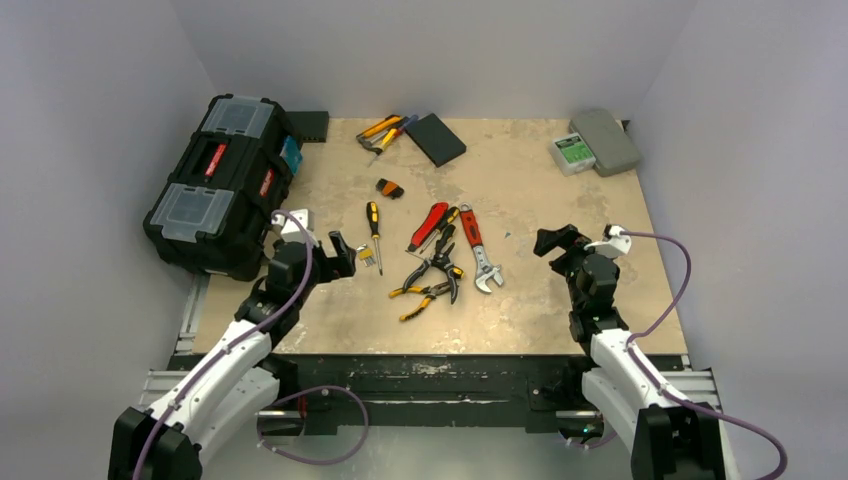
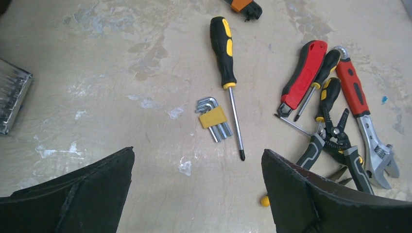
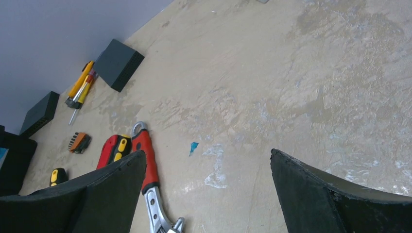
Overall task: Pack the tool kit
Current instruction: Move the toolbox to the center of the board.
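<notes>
Toolbox (image 1: 220, 185), a bulky black moulded-plastic case with two clear lids and a red-marked handle, sits at the far left, overhanging the left edge of the scuffed, pale table (image 1: 570, 210). Its tools lie loose mid-table. A black-and-yellow screwdriver (image 2: 226, 73) with a slim steel shaft lies just beside a yellow-clipped set of hex keys (image 2: 214, 119). To their right a red-handled tool (image 2: 303, 75), black-and-yellow pliers (image 2: 335, 141) and a red-gripped adjustable wrench (image 2: 362, 111) overlap in a tangle, so single pieces are hard to separate. More orange-handled tools (image 1: 382, 132) lie at the far edge beside a small flat black box (image 1: 435, 138). A rounded grey case (image 1: 605, 140) and a green-labelled device (image 1: 572, 152) sit together in the far right corner.

In the left wrist view a ribbed metal object (image 2: 14, 97) is cut off at the left edge and cannot be identified.

The left gripper (image 1: 343, 257) hangs over the hex keys, jaws spread wide, holding nothing. The right gripper (image 1: 555, 243) is likewise released, over bare board right of the wrench, with room out to the right edge.
</notes>
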`<state>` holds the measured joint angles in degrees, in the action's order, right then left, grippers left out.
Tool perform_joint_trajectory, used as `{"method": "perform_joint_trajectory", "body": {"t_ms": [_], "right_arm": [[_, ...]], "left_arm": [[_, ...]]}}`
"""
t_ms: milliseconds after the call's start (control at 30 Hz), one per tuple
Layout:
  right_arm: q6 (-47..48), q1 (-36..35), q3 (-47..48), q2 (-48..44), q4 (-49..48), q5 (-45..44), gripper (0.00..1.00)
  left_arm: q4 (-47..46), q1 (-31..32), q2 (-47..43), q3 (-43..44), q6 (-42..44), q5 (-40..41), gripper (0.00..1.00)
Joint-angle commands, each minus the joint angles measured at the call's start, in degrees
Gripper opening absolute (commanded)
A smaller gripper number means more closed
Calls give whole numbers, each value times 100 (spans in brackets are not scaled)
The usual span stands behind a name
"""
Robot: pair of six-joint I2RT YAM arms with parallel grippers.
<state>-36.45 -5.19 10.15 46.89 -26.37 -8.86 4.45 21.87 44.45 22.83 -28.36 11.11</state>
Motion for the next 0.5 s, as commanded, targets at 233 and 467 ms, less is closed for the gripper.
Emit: {"method": "perform_joint_trajectory", "body": {"t_ms": [233, 467], "right_arm": [[102, 4, 207, 69, 70, -44, 99], [112, 6, 215, 74, 46, 76, 99]], "left_arm": [[-214, -18, -202, 151, 158, -126, 100], [462, -33, 65, 582, -26, 600, 100]]}}
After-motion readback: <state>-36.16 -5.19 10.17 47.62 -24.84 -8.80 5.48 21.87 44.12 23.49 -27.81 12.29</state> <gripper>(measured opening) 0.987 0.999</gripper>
